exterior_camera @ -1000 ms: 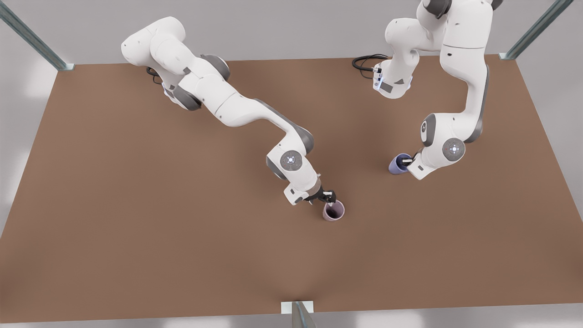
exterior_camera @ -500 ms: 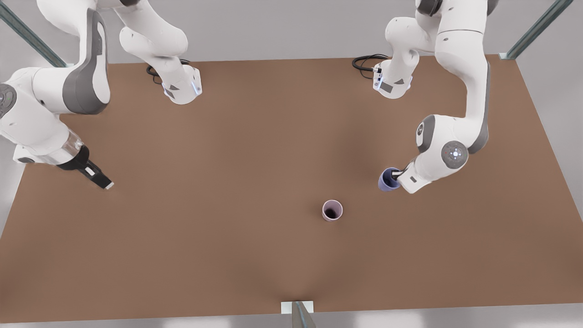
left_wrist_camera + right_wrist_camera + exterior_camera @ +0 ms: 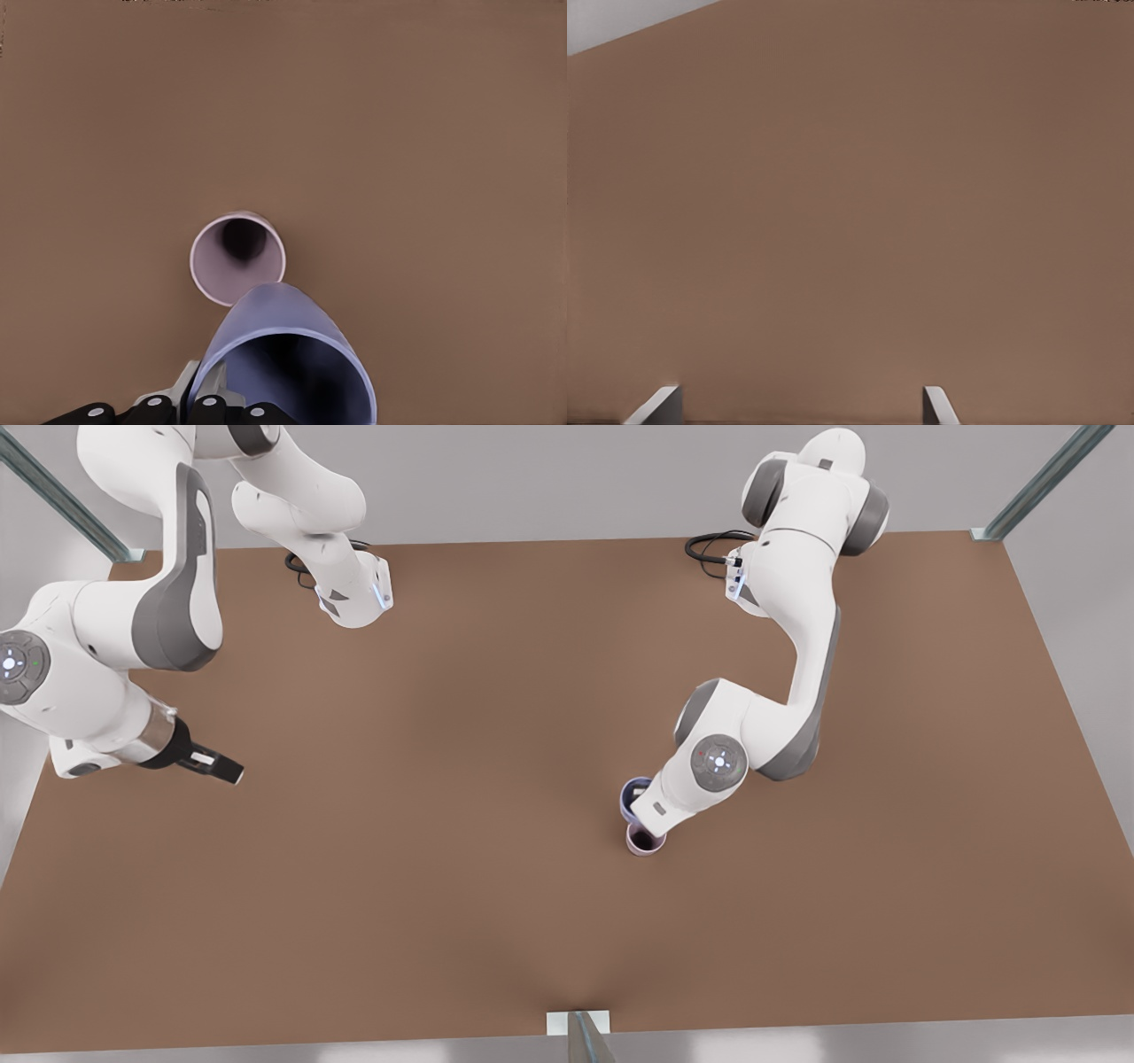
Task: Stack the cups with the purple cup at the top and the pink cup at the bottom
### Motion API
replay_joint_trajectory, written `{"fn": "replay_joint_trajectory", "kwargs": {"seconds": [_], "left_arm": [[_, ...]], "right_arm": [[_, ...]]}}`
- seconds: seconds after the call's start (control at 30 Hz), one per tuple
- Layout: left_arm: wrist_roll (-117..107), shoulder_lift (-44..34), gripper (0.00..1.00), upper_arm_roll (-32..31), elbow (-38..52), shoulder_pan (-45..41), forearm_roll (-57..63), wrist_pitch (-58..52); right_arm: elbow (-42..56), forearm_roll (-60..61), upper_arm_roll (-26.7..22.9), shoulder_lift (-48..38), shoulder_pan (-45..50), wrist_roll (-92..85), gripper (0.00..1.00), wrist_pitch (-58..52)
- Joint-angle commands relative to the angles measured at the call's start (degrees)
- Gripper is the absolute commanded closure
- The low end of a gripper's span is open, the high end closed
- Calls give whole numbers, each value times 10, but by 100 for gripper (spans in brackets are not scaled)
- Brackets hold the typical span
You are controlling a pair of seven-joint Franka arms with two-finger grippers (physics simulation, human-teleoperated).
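Above the pink cup (image 3: 646, 843), which stands upright and mouth-up on the brown bench (image 3: 443, 886), the left claw (image 3: 199, 403) holds the purple cup (image 3: 633, 795) by its rim, one finger inside the wall and one outside by the look of the left wrist view. That cup hangs tilted, its base leaning toward the pink cup's opening and overlapping its rim from this angle; whether the two touch I cannot tell. Well away from the pink cup, toward the front view's left, the right claw (image 3: 217, 766) waits; its wrist view shows its two fingertips (image 3: 656, 405) spread wide with nothing between them.

Both tumblers look light, stiff and smooth-walled — a pinch on the thin rim probably carries one easily, though the tapered wall could let it swing or slip in the grip. The pink cup, unheld and likely easy to knock over, calls for the purple cup to be levelled and centred over its mouth before lowering — the taper should then guide the nesting.
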Motion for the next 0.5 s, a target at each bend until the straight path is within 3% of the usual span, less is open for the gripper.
{"fn": "replay_joint_trajectory", "kwargs": {"seconds": [0.0, 0.47], "left_arm": [[-167, 2, 79, 1, 0, 0, -6, 52], [-159, 6, 79, 1, -34, 15, 1, 48]], "right_arm": [[-3, 4, 0, -5, -1, -139, 0, 7], [-3, 4, 0, -4, -1, -140, 0, 9]]}}
